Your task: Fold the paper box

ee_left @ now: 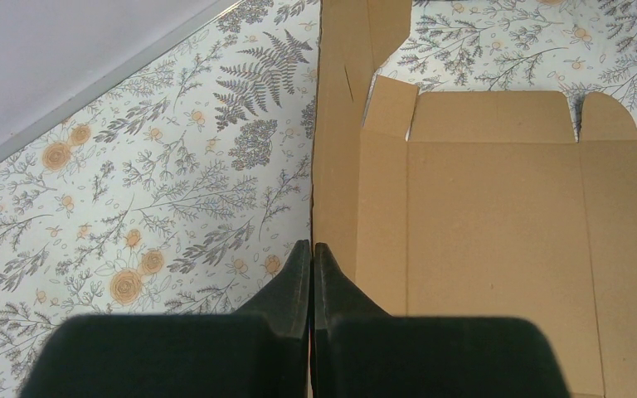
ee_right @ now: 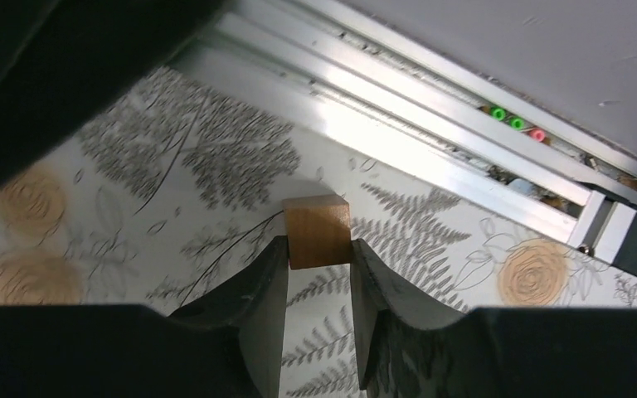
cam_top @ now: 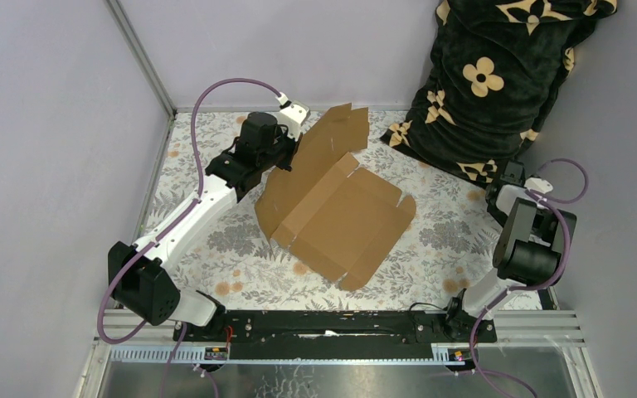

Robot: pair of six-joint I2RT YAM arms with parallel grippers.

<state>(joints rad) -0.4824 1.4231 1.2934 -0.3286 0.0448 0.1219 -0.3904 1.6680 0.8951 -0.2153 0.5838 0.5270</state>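
Note:
The paper box (cam_top: 344,222) is a brown cardboard sheet lying mostly flat on the flowered table, mid-table. Its far-left panel (cam_top: 332,137) stands raised. My left gripper (cam_top: 289,156) is at that raised panel's left edge. In the left wrist view the left gripper (ee_left: 311,246) is shut, with the thin edge of the panel (ee_left: 336,149) running straight out from between its tips; the flat base (ee_left: 498,224) lies to the right. My right gripper (cam_top: 508,178) is at the far right, away from the box. In the right wrist view it (ee_right: 318,246) is shut on a small wooden block (ee_right: 318,228).
A black blanket with tan flowers (cam_top: 489,75) is heaped at the back right corner. Grey walls close the left and back sides. An aluminium rail (ee_right: 431,141) runs close to the right gripper, and a frame (cam_top: 340,332) spans the near edge.

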